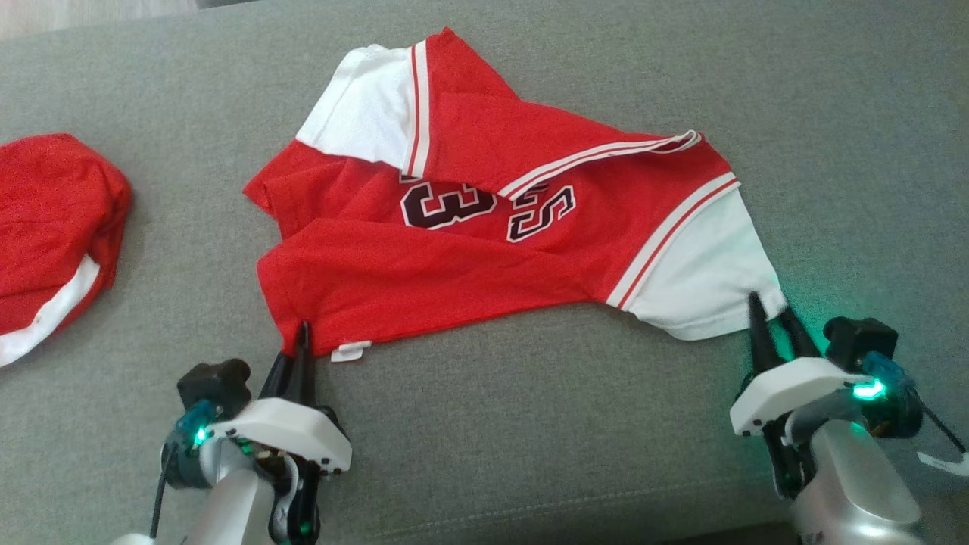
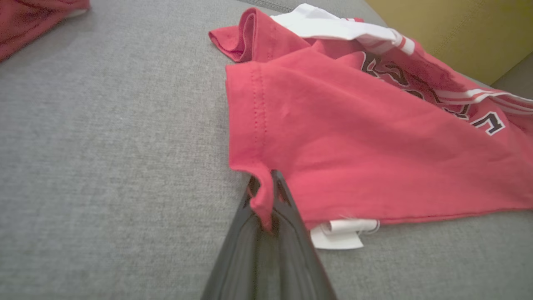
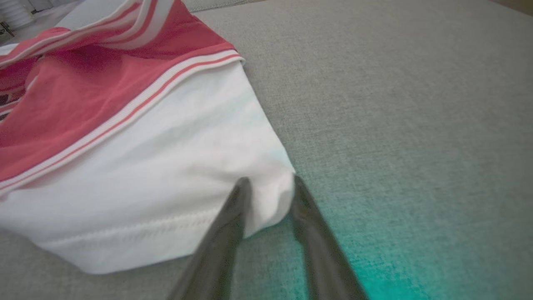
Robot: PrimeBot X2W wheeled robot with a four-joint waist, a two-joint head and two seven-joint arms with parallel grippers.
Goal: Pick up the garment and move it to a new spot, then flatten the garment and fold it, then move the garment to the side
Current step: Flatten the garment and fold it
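Evidently mid-grasp on the garment (image 1: 484,250), rumpled on the grey cushion (image 1: 530,424), stretched lengthwise left to right. Pinched at its near-left hem corner by the left gripper (image 1: 301,337), jaws pressed together; straddled at its near-right white sleeve by the right gripper (image 1: 768,304), jaws spread.

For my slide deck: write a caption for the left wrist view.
Left jaws shut on a hem corner of the red shirt, crumpled on a grey cushion, white label peeking out underneath.
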